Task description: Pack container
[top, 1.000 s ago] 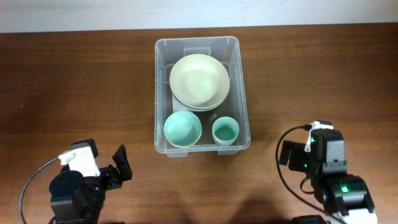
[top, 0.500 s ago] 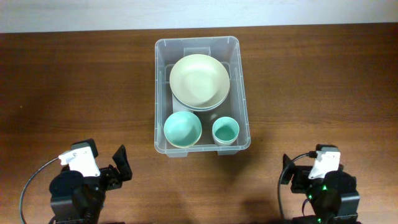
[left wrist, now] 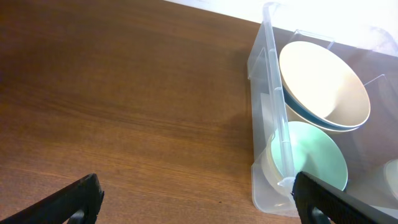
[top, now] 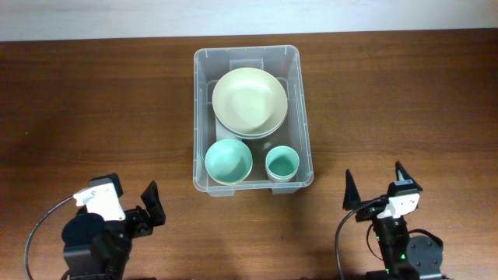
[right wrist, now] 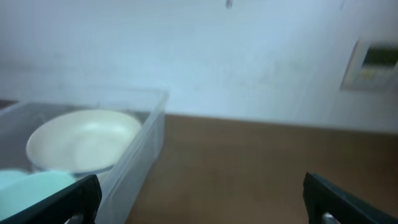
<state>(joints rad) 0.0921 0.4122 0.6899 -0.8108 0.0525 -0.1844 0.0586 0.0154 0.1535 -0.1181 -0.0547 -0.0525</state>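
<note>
The clear plastic container stands at the table's middle. It holds a cream bowl stacked on a blue-grey one, a teal bowl and a small teal cup. My left gripper is open and empty near the front edge, left of the container. In the left wrist view my left gripper faces the container's left wall, the cream bowl and the teal bowl. My right gripper is open and empty at the front right. In the blurred right wrist view my right gripper sits right of the container and the cream bowl.
The brown wooden table runs to a white wall at the back. Black cables trail from both grippers at the front edge.
My right gripper has risen and tilted up, so its open fingers now show pointing away. The left arm and the container's contents have not moved.
</note>
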